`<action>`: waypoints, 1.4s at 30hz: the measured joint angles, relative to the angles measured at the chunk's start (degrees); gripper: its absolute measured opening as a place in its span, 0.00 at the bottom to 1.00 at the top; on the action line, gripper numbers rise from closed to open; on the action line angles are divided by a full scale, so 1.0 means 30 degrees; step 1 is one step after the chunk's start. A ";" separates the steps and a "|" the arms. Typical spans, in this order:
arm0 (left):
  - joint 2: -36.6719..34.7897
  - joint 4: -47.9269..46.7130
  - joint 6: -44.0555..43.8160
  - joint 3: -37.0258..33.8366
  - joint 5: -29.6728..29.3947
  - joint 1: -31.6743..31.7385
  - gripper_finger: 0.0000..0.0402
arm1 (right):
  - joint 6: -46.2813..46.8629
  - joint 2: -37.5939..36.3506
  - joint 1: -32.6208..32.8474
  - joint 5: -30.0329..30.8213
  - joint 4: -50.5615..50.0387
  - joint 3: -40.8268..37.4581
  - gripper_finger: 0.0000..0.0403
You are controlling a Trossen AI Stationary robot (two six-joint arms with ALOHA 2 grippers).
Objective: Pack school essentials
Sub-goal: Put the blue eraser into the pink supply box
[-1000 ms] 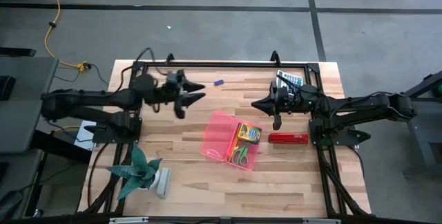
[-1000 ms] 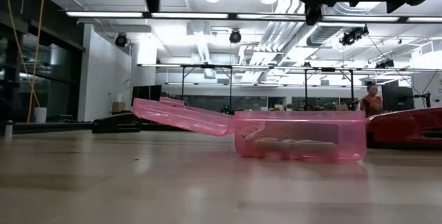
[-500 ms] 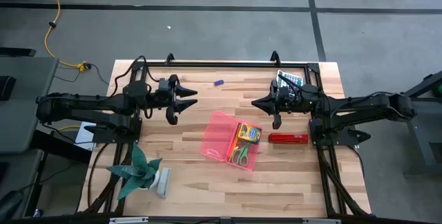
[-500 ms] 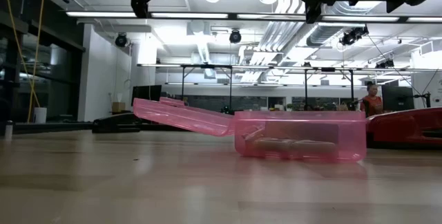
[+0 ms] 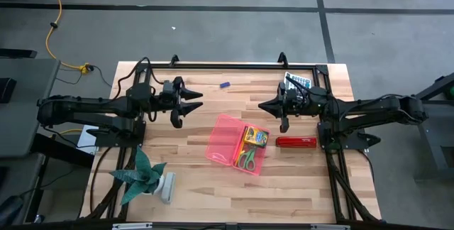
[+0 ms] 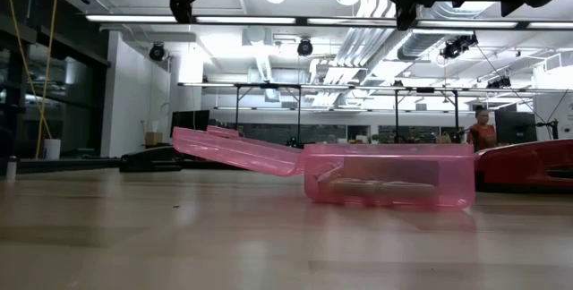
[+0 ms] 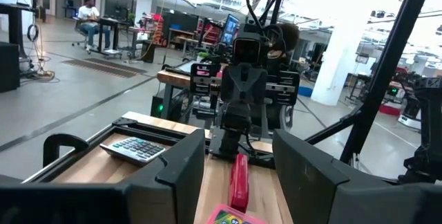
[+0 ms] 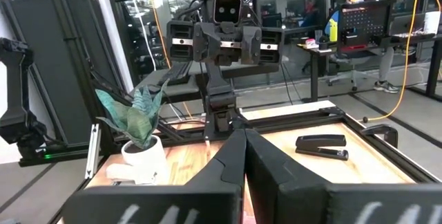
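Observation:
The pink plastic case (image 5: 252, 150) lies open mid-table, its lid (image 5: 223, 138) folded out flat toward the left. The yellow-green crayon box (image 5: 255, 136) and the green-handled scissors (image 5: 246, 160) lie in its base. A small blue eraser (image 5: 225, 85) rests on the table near the far edge. My left gripper (image 5: 187, 103) (image 7: 239, 148) hovers open, left of the case and above the table. My right gripper (image 5: 264, 106) (image 8: 243, 137) hovers shut, beyond the case toward the far right. I make out no pencils or pens.
A red stapler (image 5: 296, 142) lies right of the case and a calculator (image 5: 298, 82) sits at the far right corner. A potted plant (image 5: 145, 177) stands at the near left. The black frame rail (image 5: 227, 67) runs along the far edge. Bare wood lies near the front edge.
My left gripper drew back a little toward the table's left edge and turned, then stayed still. The case and the right arm did not move.

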 joint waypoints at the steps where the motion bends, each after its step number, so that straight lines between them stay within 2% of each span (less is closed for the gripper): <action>1: 0.0000 0.0000 -0.0001 0.0000 -0.0001 0.0000 0.40 | 0.0003 0.0000 0.0000 0.0000 0.0000 0.0000 0.00; 3: 0.0000 -0.0008 -0.0480 0.0000 -0.0371 0.0000 0.40 | 0.0154 0.0000 0.0000 0.0000 0.0000 0.0000 0.00; 5: 0.0146 -0.0500 -0.1681 0.0146 -0.2026 0.0000 0.40 | 0.0153 0.0000 0.0000 -0.0003 -0.0007 0.0000 0.00; 7: 0.0818 -0.2212 -0.2417 0.0822 -0.3812 0.0150 0.39 | 0.0153 0.0000 0.0000 -0.0007 -0.0007 0.0000 0.00; 9: 0.1680 -0.4353 -0.2649 0.1775 -0.4663 0.0702 0.39 | 0.0153 0.0000 0.0000 -0.0004 -0.0007 0.0000 0.00; 11: 0.2888 -0.5701 -0.2924 0.3068 -0.4347 0.1558 0.39 | 0.0153 0.0000 0.0000 -0.0007 -0.0016 -0.0007 0.00; 18: 0.8789 -0.9728 -0.2733 0.7698 -0.1046 0.4906 0.39 | 0.0531 0.0000 0.0000 0.0411 -0.0212 -0.0007 0.00; 25: 1.5200 -1.3312 -0.0365 1.2282 -0.0275 0.7006 0.39 | 0.0656 0.0000 0.0007 0.0444 -0.0331 -0.0012 0.00; 29: 1.8339 -1.5067 0.0722 1.4586 -0.0226 0.7504 0.39 | 0.0656 0.0000 0.0001 0.0459 -0.0336 -0.0014 0.00; 35: 2.1505 -1.5530 0.2244 1.7018 -0.0583 0.7677 0.38 | 0.0853 0.0000 0.0006 0.0517 -0.0375 -0.0007 0.00; 42: 2.3476 -1.7016 0.3111 1.8857 -0.0590 0.7679 0.38 | 0.2010 0.0000 0.0000 0.0882 -0.0597 -0.0007 0.00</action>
